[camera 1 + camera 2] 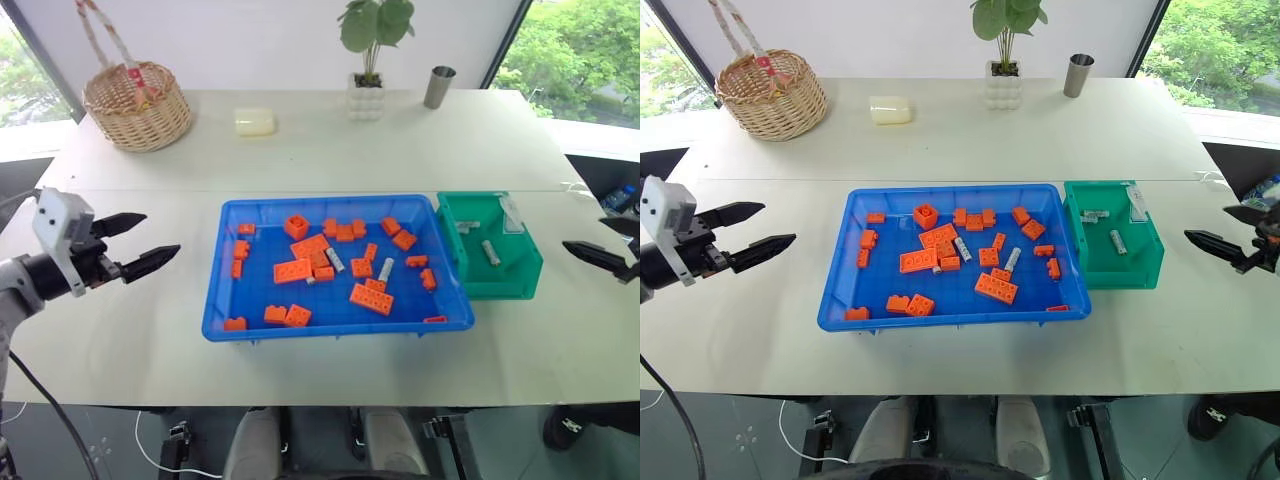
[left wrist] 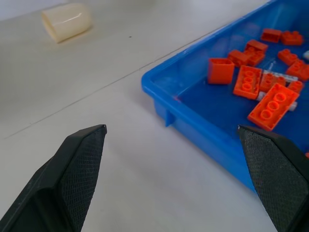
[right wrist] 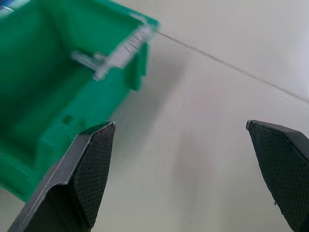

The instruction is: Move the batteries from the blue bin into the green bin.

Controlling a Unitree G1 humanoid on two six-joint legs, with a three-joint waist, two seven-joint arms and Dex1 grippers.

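Hovering w/ both grippers empty, jaws wide: left gripper (image 1: pixel 133 245) mid-left, right gripper (image 1: pixel 598 257) far right beside small green plastic bin (image 1: pixel 500 275). Silver-grey cylindrical batteries (image 1: pixel 335 260) lie mid-frame in wide blue plastic tray (image 1: pixel 225 270) among orange toy bricks (image 1: pixel 292 271), long axes roughly up-frame; neither arm clearly nearer. Pale tabletop (image 1: pixel 330 150), windows behind.

Silver batteries (image 1: pixel 385 268) lying among bricks in blue bin (image 1: pixel 215 300), others inside adjoining green bin (image 1: pixel 520 275)
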